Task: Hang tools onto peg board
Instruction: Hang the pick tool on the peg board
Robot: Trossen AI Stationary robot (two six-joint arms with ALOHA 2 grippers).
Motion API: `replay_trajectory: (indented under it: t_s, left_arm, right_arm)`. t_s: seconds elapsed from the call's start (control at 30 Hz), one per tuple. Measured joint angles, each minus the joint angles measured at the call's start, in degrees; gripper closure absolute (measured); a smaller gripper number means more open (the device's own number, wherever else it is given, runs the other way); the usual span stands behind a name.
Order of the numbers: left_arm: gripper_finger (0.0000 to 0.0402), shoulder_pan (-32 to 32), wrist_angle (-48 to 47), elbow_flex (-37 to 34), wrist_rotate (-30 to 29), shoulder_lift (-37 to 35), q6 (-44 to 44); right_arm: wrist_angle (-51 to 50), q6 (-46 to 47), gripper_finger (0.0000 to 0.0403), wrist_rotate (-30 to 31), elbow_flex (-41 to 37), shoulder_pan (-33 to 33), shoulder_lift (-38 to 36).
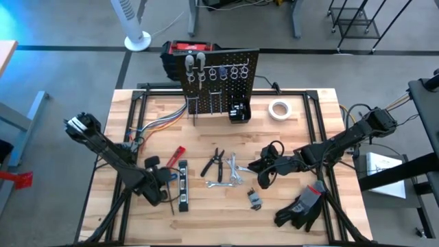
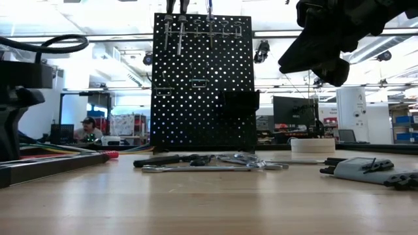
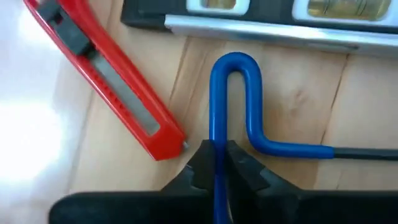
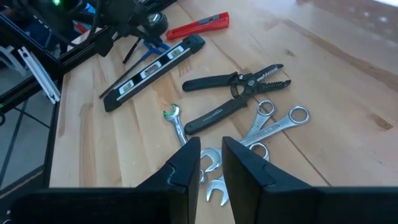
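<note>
Left gripper [image 3: 216, 167] jaws, we note, pinch the blue bent-loop tool handle [image 3: 235, 93] on the table beside the red utility knife [image 3: 106, 81]; that thin grip may twist when lifted. Right gripper [image 4: 211, 163], jaws narrow and empty, hovers above silver wrenches [image 4: 261, 134]. We read no labels.

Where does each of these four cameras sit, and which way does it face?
High view: above the table, looking down at a slant; both dark arms, upright black perforated peg board.
Low view: at tabletop height, looking level at the peg board; one arm hangs above.
Left wrist view: behind the left gripper, shut on a blue-handled bent tool.
Right wrist view: behind the right gripper, over silver wrenches.
Shared: both wrist views show the red utility knife and long black level.
</note>
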Motion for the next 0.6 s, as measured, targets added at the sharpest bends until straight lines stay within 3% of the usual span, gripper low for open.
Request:
replay_trajectory:
  t_s: [0.13, 0.33, 0.43, 0.6]
  left_arm:
    - [0.0399, 0.1, -7.8, 6.8, -3.1, -0.1, 1.1]
    - [0.0400, 0.6, -18.9, 19.6, -13.4, -0.2, 7.1]
    - [0.0400, 2.3, -22.6, 23.6, -12.4, -0.3, 8.4]
    - [0.0401, 5.2, -21.1, 23.6, -3.9, -0.3, 5.6]
  right_arm:
    - [0.3, -0.2, 0.0354, 0.0, 0.0, 0.0, 0.0]
    - [7.5, -1.9, 0.0344, 0.5, 0.0, 0.0, 0.0]
    - [9.5, -4.0, 0.0334, 0.5, 0.0, 0.0, 0.0]
    - [9.0, -7.0, 0.0318, 0.6, 0.0, 0.1, 0.8]
